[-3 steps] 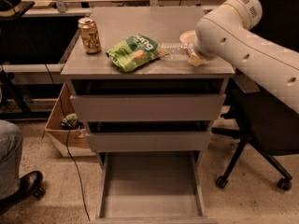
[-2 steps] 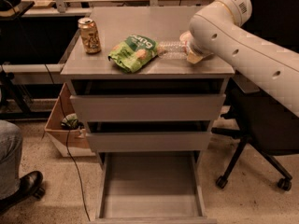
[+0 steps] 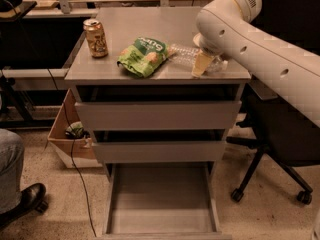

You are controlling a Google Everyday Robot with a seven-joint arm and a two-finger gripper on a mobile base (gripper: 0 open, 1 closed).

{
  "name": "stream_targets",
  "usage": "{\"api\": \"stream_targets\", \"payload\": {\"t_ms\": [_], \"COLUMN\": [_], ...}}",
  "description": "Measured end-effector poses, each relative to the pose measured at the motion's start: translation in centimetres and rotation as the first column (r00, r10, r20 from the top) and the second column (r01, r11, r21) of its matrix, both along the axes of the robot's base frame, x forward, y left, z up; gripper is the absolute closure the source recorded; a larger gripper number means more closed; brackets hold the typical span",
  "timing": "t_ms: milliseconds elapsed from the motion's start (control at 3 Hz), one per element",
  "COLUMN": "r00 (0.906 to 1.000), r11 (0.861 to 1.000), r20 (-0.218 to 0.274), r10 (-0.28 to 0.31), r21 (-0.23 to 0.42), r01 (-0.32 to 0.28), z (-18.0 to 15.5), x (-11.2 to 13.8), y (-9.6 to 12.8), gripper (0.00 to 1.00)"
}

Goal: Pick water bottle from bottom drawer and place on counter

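The water bottle (image 3: pixel 181 54) lies on its side on the counter (image 3: pixel 140 24), just right of a green chip bag (image 3: pixel 144 55). My gripper (image 3: pixel 202 64) is low over the bottle's right end, at the counter's right front, and my white arm (image 3: pixel 260 49) hides most of it. I cannot tell whether it is touching the bottle. The bottom drawer (image 3: pixel 160 199) is pulled open below and its grey floor is bare. The two upper drawers are shut.
A gold drink can (image 3: pixel 95 38) stands at the counter's left side. A black office chair (image 3: pixel 272 149) is right of the cabinet. A cardboard box (image 3: pixel 65 136) and a cable are to the left. A person's leg and shoe (image 3: pixel 20 199) are at the lower left.
My arm has shifted a little to the left over the counter's right side. The bottle stays lying next to the chip bag.
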State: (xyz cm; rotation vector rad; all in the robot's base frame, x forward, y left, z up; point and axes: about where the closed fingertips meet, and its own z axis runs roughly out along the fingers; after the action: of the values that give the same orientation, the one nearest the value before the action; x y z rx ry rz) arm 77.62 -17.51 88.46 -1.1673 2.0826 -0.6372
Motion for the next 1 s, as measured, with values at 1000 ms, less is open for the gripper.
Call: {"api": "stream_targets", "payload": {"t_ms": [1000], "r00": [0.9986], "r11": [0.988], "r20": [0.037], "r10": [0.038], "r21": [0.146], "r01": [-0.043], "z": [3.7], "x": [-4.3], "y": [-1.2], "gripper": [0.00]}}
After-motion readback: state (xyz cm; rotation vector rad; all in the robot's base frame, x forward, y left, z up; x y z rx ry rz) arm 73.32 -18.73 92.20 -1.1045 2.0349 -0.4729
